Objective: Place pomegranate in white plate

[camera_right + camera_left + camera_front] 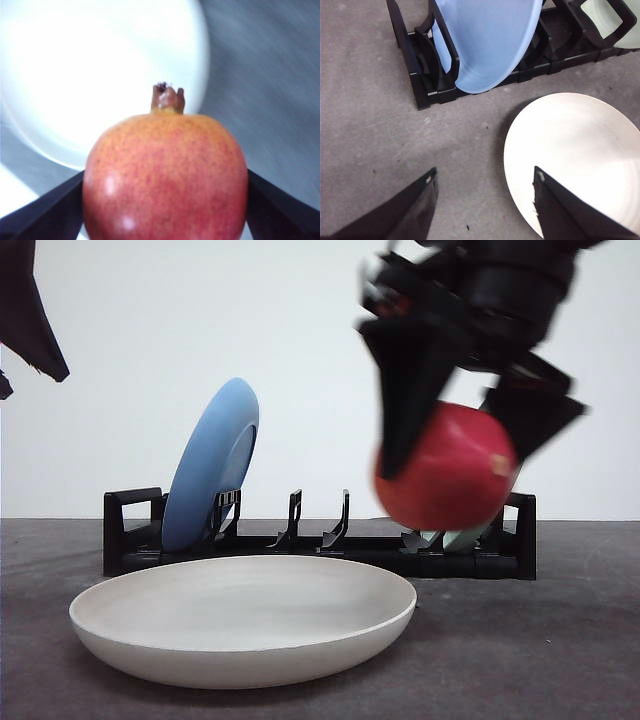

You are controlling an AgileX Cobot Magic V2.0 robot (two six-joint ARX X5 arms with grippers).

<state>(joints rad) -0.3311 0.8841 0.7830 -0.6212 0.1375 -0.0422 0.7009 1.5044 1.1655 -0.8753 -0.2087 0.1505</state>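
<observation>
The red pomegranate hangs in the air at the right, above and just right of the white plate's rim, with my right gripper shut on it. In the right wrist view the pomegranate sits between the black fingers, its stem nub pointing at the white plate below. The white plate lies empty on the dark table in front of the rack. My left gripper is open over the table beside the white plate, holding nothing; its dark tip shows high at the left.
A black dish rack stands behind the plate, holding an upright blue plate on its left and a pale green plate on its right. The grey table stretches left of the rack and plate.
</observation>
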